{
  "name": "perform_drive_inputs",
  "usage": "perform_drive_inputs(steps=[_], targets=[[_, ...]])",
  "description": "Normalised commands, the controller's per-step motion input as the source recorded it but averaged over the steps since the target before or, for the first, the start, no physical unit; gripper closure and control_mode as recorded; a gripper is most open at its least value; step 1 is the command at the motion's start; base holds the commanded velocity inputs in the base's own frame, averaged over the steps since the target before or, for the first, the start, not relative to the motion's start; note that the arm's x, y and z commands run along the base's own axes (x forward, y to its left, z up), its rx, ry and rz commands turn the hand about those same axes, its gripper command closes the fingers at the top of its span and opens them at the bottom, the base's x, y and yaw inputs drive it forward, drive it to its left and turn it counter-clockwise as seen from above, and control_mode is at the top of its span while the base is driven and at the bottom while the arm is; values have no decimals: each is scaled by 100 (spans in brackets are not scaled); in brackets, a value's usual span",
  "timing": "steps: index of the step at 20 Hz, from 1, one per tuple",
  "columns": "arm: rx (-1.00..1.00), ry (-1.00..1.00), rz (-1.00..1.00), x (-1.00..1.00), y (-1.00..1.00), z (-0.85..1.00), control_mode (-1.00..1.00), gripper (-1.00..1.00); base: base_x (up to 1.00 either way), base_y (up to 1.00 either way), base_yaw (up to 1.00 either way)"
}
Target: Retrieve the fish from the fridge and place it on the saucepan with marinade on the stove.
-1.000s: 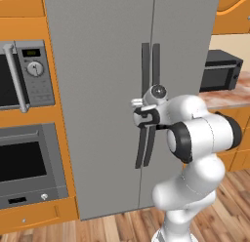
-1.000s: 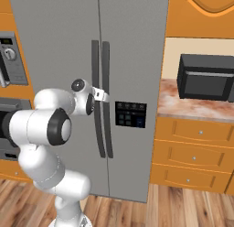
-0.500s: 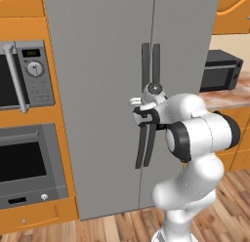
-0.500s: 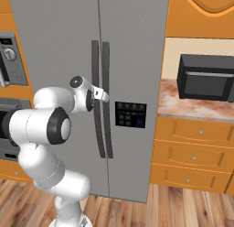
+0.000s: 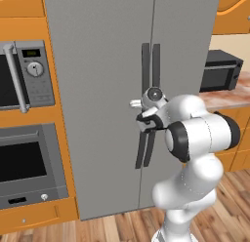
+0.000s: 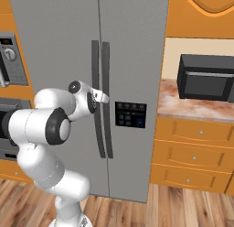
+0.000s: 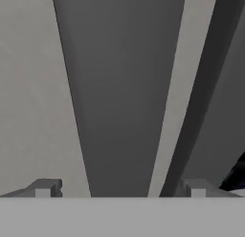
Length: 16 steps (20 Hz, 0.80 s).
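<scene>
Jaws spread around a fridge door handle, doors shut

The gripper (image 7: 119, 188) stands wide apart, a dark handle (image 7: 119, 97) between its tips with a gap either side; it looks like the left door's handle, though the base views half hide it. The fridge (image 5: 102, 65) is closed, so the fish is unseen, presumably inside. Next: close on the handle, then pull

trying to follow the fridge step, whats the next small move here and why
Probably close the gripper on the left door handle. In the hand view its open fingertips stand either side of that dark bar, and the fridge doors look shut, so a grip is needed before pulling the door open.
</scene>
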Motion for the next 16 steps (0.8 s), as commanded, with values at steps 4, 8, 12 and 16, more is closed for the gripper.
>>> perform_drive_inputs(steps=[4, 8, 12, 16], targets=[[0, -20, 0, 30, 1, -41, -100, -100, 0, 0, 0], [0, -14, 0, 96, 0, -68, -100, -100, 0, 0, 0], [0, -13, 0, 100, 0, -69, -100, 100, 0, 0, 0], [-1, -6, 1, 45, 13, -45, -100, 100, 0, 0, 0]])
